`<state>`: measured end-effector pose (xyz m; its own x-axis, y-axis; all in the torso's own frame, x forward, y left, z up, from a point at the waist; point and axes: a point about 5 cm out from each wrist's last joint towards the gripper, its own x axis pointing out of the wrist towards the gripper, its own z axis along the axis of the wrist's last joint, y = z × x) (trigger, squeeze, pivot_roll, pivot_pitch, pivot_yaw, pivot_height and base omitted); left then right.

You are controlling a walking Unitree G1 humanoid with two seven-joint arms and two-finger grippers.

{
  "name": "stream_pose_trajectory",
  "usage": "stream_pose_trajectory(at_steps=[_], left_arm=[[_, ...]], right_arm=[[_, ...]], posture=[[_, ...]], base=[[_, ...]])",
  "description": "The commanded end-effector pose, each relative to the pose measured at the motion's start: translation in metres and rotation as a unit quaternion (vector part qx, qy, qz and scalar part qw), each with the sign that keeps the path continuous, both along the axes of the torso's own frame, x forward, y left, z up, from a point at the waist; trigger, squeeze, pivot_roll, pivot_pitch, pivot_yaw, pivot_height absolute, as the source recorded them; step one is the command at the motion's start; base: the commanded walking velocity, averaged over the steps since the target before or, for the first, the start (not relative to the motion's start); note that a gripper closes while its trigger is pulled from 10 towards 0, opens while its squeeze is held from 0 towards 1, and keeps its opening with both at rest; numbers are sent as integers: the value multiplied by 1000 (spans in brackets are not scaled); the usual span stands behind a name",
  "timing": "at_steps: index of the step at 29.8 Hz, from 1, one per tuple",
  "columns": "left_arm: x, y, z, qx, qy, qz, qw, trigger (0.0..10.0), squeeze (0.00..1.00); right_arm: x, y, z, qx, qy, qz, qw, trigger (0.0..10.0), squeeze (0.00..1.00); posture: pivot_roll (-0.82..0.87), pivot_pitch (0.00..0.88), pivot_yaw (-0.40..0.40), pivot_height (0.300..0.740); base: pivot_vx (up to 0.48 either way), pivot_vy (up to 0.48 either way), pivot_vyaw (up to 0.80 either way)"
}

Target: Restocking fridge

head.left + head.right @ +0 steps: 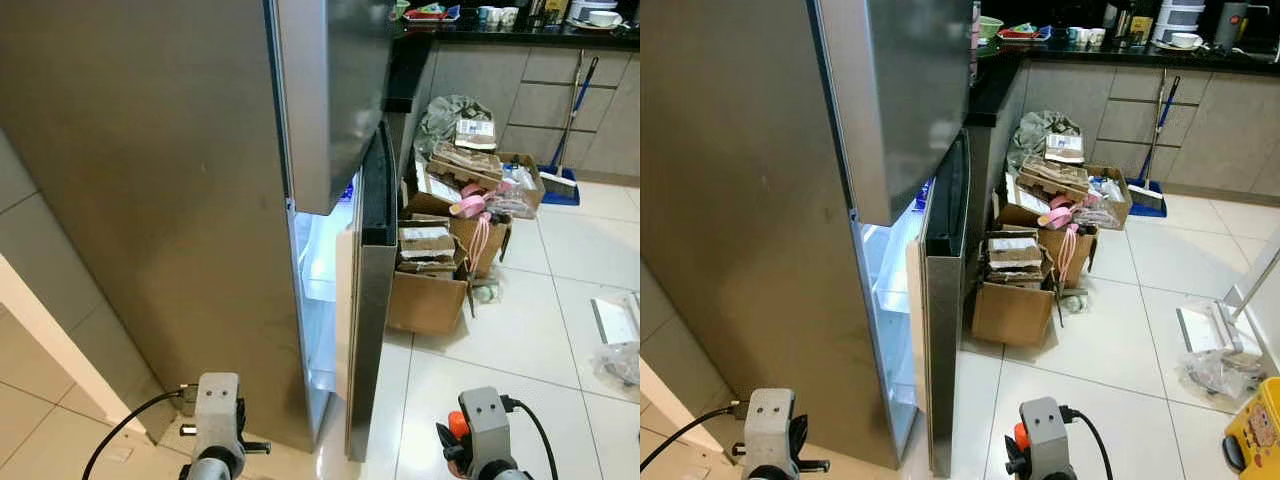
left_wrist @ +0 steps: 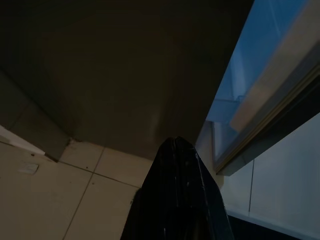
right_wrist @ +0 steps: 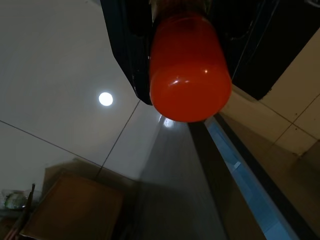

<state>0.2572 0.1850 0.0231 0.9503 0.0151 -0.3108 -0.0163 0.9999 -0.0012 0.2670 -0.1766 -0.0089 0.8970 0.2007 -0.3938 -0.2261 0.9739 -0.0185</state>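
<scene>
Right gripper [image 3: 187, 60] fingers clamp an orange bottle [image 3: 189, 70]; fridge [image 1: 150, 200] door gap [image 1: 318, 300] lies ahead-left. Left gripper [image 2: 177, 200] fingers closed, empty.

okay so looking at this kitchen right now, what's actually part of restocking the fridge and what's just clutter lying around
Part of the job:
- fridge, its lower door standing ajar
- orange object held in the right pincer
- left pincer, shut and carrying nothing

Just lying about:
- cardboard boxes stuffed with papers
- blue broom against the cabinets
- dishes on the counter
</scene>
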Motion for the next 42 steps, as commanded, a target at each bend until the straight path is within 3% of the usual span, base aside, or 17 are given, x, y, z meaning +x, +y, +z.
stream_pose_trajectory(at_steps=[1,10,29,33,37,42], left_arm=[[-3,-5,-7,-4,15,-1,1000,10000,0],[-1,-6,-6,-10,15,1,1000,10000,0],[1,-3,-5,-11,8,17,1000,10000,0],[5,-10,2,23,-8,-25,999,10000,0],[16,-3,10,58,-25,3,998,10000,0],[33,29,31,89,-49,121,987,10000,0]], right_arm=[[-3,-1,-2,-5,2,0,1000,10000,0],[-2,-2,-1,-5,-1,-2,1000,10000,0],[-2,-2,-1,-3,-3,-4,1000,10000,0],[-3,-3,-1,-3,-3,-5,1000,10000,0],[-3,-4,-1,-4,-3,-6,1000,10000,0],[-3,-6,0,-5,-5,-10,1000,10000,0]], posture=[[5,115,17,740],[3,115,18,740],[1,115,22,740],[2,118,21,740],[1,119,20,740],[-12,125,27,740]], base=[[0,-446,0],[0,-446,0],[0,0,0],[0,0,0],[0,0,0],[0,0,0]])
